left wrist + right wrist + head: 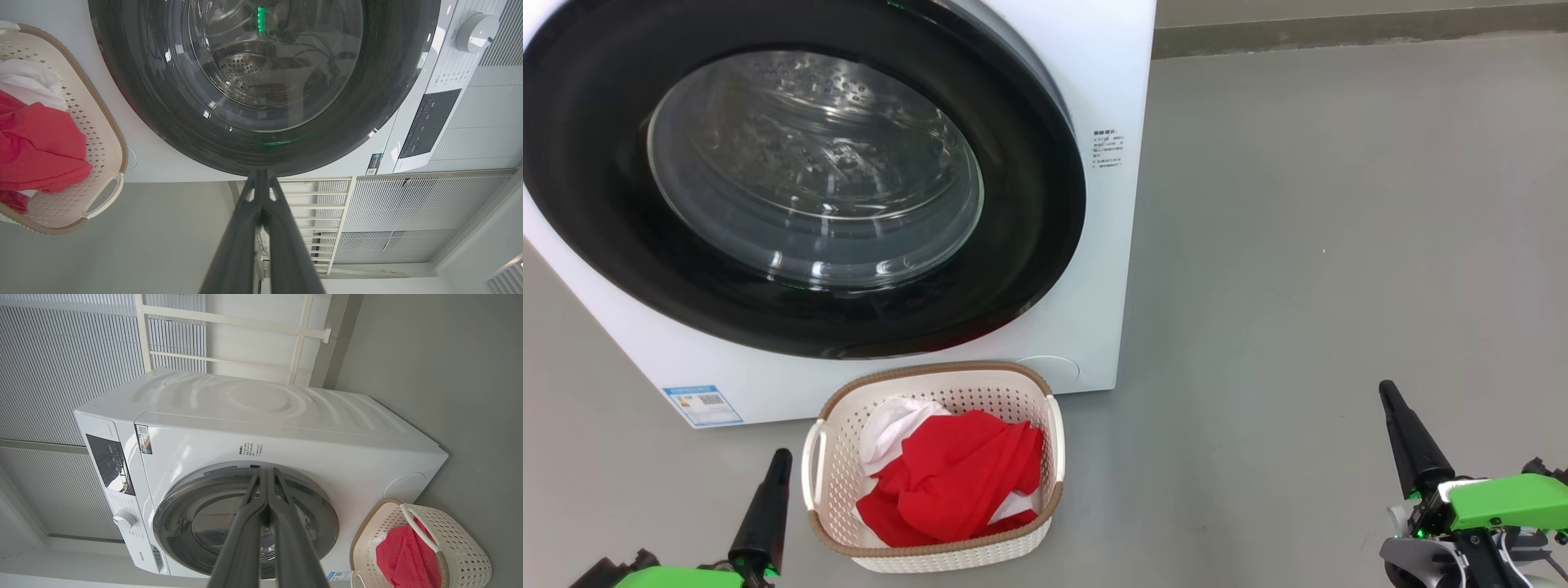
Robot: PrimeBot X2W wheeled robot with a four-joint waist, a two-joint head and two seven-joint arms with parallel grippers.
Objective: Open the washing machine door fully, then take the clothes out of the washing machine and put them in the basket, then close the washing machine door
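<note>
Closest in, two grippers: left gripper [778, 457] and right gripper [1388, 392], both pinched fully shut, holding nothing. Between them on the floor [1298, 245], one basket [931, 371], holding the clothes [956, 482], red plus one white piece [894, 429]. Just behind, one washing machine door [605, 204], closed on one washing machine [1107, 82]. Added by the left wrist view: one dial [476, 32], one dark control panel [429, 122].
</note>
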